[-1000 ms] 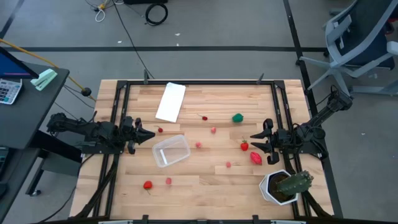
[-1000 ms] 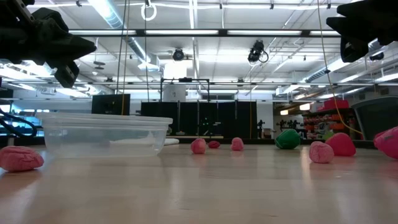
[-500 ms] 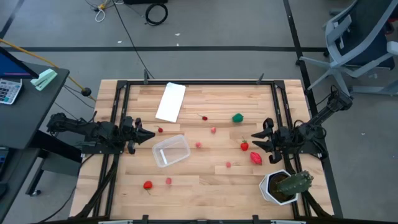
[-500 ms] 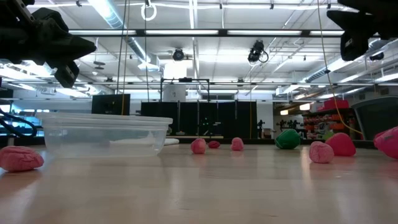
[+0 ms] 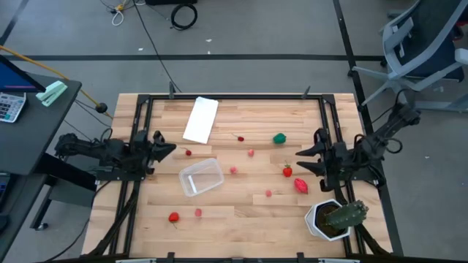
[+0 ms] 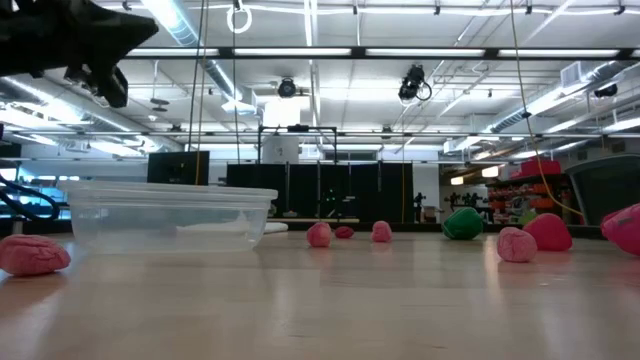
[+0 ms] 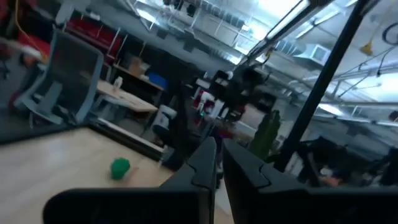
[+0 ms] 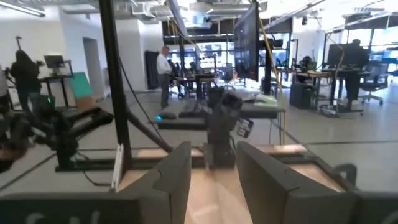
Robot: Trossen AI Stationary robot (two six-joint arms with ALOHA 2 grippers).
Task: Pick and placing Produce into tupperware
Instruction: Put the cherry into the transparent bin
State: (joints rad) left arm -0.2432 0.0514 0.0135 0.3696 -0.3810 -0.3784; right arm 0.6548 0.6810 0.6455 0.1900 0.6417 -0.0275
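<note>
The clear tupperware (image 5: 201, 177) stands empty on the table left of centre; it also shows in the low view (image 6: 170, 212). Produce lies loose around it: a green piece (image 5: 279, 137), a red strawberry (image 5: 287, 172), a red piece (image 5: 300, 185), small pink pieces (image 5: 251, 153) (image 5: 233, 169) (image 5: 268, 193), and red ones (image 5: 173, 217) (image 5: 188, 153). My left gripper (image 5: 170, 149) hovers shut above the table's left side, left of the tupperware. My right gripper (image 5: 301, 161) hovers open above the right side, beside the strawberry, empty.
A flat white panel (image 5: 201, 119) lies at the far left. A green cactus in a white pot (image 5: 333, 217) stands at the near right corner. A black frame rail (image 5: 234, 96) runs around the table. An office chair (image 5: 428, 51) stands beyond the far right corner.
Both grippers have risen and tipped upward. My left gripper has drawn back a little toward the table's left and far edges. My right gripper has gone up out of the low view. No produce and no box has moved.
</note>
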